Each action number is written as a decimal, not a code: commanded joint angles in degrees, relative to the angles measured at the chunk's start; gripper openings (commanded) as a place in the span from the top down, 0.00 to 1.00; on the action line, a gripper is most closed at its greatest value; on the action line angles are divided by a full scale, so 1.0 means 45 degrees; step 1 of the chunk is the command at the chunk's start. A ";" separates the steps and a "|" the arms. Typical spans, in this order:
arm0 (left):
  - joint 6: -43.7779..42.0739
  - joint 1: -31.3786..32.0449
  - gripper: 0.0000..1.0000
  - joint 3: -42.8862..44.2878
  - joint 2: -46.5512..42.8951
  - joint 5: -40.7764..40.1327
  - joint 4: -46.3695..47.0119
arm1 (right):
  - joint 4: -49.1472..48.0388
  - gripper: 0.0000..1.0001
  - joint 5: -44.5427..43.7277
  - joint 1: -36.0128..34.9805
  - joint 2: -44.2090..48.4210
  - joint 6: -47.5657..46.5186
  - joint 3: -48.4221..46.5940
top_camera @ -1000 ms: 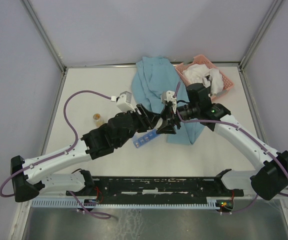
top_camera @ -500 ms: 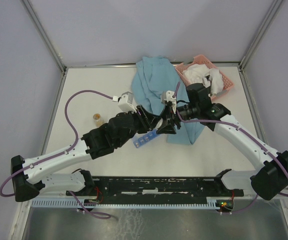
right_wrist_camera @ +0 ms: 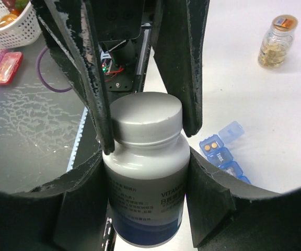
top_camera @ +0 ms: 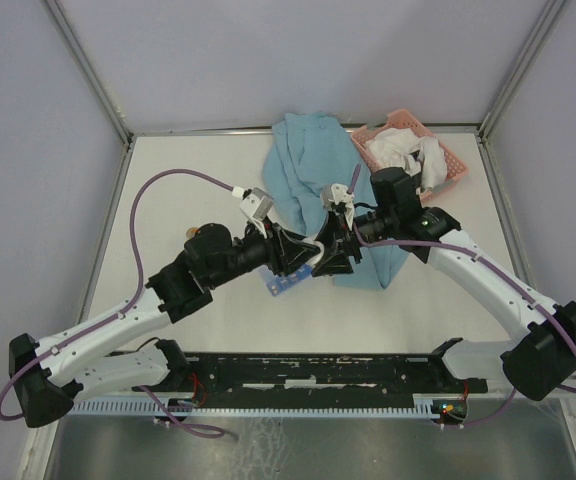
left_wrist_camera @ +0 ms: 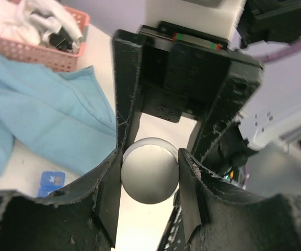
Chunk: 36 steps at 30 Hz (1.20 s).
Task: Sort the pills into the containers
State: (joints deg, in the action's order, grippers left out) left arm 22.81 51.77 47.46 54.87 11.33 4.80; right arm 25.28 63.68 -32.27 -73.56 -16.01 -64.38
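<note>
Mid-table, just above the containers: clamped white bottle by the body w/ right gripper, pinched its white cap w/ left gripper. Lay approx level, long axis along the gripper-to-gripper line, cap end facing left, so unscrewing looked like left's job. Spotted pills in the blue box, just beside the bottle, and in the glass jar.

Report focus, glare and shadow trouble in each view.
Left wrist view: the white cap clamped by the left gripper looks soft and washed-out, its near fingers blurred. Right wrist view: the white bottle in the right gripper is sharp, label partly legible. Top view: even light, faint shadows, but the black grippers merge into one dark mass.
</note>
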 commanded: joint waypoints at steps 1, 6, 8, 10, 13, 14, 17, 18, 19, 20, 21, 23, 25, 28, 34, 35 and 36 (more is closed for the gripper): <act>-0.3087 -0.0175 0.96 -0.0096 0.0219 0.4704 0.0636 | -0.1310 0.91 0.0300 0.0137 0.0253 0.0646 -0.0492; -0.2262 -0.0664 0.76 -0.0419 0.0272 0.4513 0.2099 | -0.1303 0.91 0.0297 0.0132 0.0243 0.0620 -0.0478; -0.1453 -0.0846 0.58 -0.0769 0.0077 0.4440 0.3108 | -0.1285 0.91 0.0260 0.0121 0.0269 0.0563 -0.0490; -0.0663 -0.0924 0.40 -0.1107 -0.0192 0.3914 0.3838 | -0.1230 0.91 0.0229 0.0127 0.0272 0.0485 -0.0498; 0.0095 -0.0938 0.19 -0.1417 -0.0695 0.3055 0.4183 | -0.1152 0.91 0.0207 0.0128 0.0309 0.0387 -0.0484; 0.0272 -0.0938 0.15 -0.1525 -0.0893 0.2493 0.4172 | -0.1146 0.91 0.0173 0.0131 0.0326 0.0351 -0.0484; 0.0744 -0.0948 0.03 -0.1712 -0.1578 0.1002 0.3694 | -0.1076 0.91 0.0084 0.0139 0.0369 0.0263 -0.0494; 0.0854 -0.0946 0.01 -0.1740 -0.1807 0.0636 0.3379 | -0.1053 0.91 0.0048 0.0125 0.0384 0.0226 -0.0493; 0.1006 -0.0939 0.00 -0.1802 -0.2043 0.0244 0.3208 | -0.1021 0.91 -0.0006 0.0126 0.0404 0.0168 -0.0495; 0.1284 -0.0938 0.01 -0.1874 -0.2307 -0.0183 0.3018 | -0.0968 0.91 -0.0073 0.0136 0.0423 0.0095 -0.0498; 0.1685 -0.0938 0.01 -0.1941 -0.2550 -0.0615 0.2862 | -0.0891 0.91 -0.0172 0.0137 0.0430 -0.0034 -0.0505; 0.2730 -0.0938 0.01 -0.2029 -0.2980 -0.1689 0.2432 | -0.0593 0.91 -0.0552 0.0136 0.0509 -0.0496 -0.0531; 0.3855 -0.0928 0.01 -0.1828 -0.3281 -0.2845 0.1593 | -0.0341 0.91 -0.1189 0.0122 0.0602 -0.0978 -0.0534; 0.5503 -0.0880 0.01 -0.1066 -0.3072 -0.4304 -0.0155 | -0.0038 0.91 -0.2173 0.0101 0.0719 -0.1530 -0.0560; 0.7047 0.0813 0.01 0.1660 -0.0914 -0.7941 -0.3874 | 0.0201 0.91 -0.3627 -0.0097 0.0819 -0.2232 -0.0548; 0.7056 0.1210 0.00 0.1960 -0.0545 -0.8740 -0.4007 | 0.0203 0.91 -0.3727 -0.0112 0.0802 -0.2283 -0.0551; 0.7050 0.1545 0.01 0.2191 -0.0222 -0.9092 -0.4031 | 0.0220 0.91 -0.3783 -0.0138 0.0785 -0.2324 -0.0541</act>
State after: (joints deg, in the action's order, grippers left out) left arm 48.51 53.43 51.33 49.28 -15.20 -5.26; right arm 26.30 50.81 -32.27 -71.59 -23.70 -64.40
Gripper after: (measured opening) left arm 0.994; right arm 0.598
